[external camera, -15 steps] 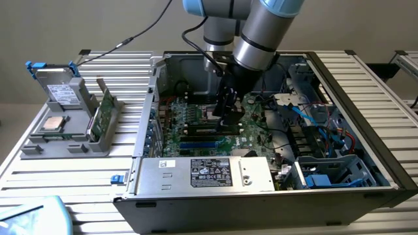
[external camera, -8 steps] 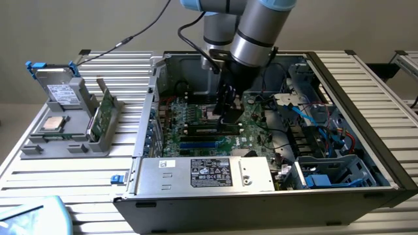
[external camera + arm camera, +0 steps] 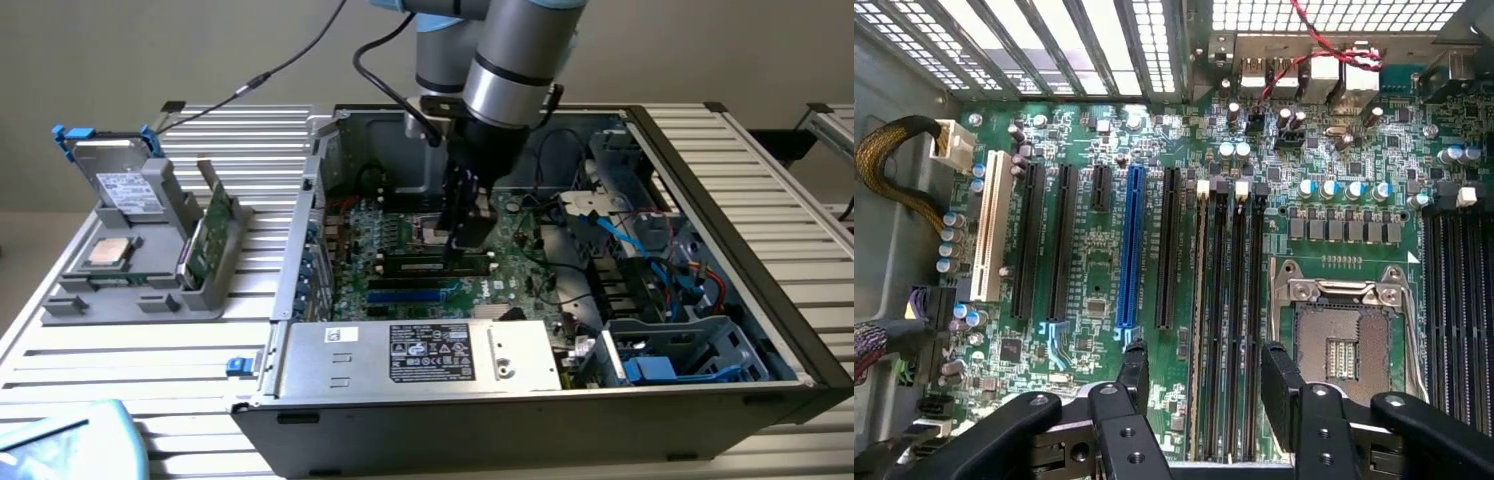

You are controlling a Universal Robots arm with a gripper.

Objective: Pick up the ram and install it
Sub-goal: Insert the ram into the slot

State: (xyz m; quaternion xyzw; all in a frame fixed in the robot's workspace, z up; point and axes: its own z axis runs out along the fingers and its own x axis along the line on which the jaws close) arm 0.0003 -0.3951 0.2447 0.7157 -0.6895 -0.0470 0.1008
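Observation:
The ram (image 3: 1199, 330) is a thin dark-green stick standing edge-up in the first of the black memory slots beside the CPU socket (image 3: 1344, 335). In the exterior view the ram (image 3: 416, 263) lies as a green strip across the motherboard (image 3: 400, 240), inside the open computer case (image 3: 747, 250). My gripper (image 3: 1206, 395) is open, and nothing is held between its black fingers (image 3: 1279, 390). They stand on either side of the ram's near end, just above it. Seen from outside, the gripper (image 3: 463, 238) reaches straight down into the case over the memory slots.
A blue expansion slot (image 3: 1132, 250) and black ones lie beside the memory slots. The power supply (image 3: 427, 355) closes the case's near side, and cables (image 3: 641, 240) and drive cages fill the exterior view's right. A grey rack (image 3: 134, 280) outside on the exterior view's left holds green boards (image 3: 200, 245).

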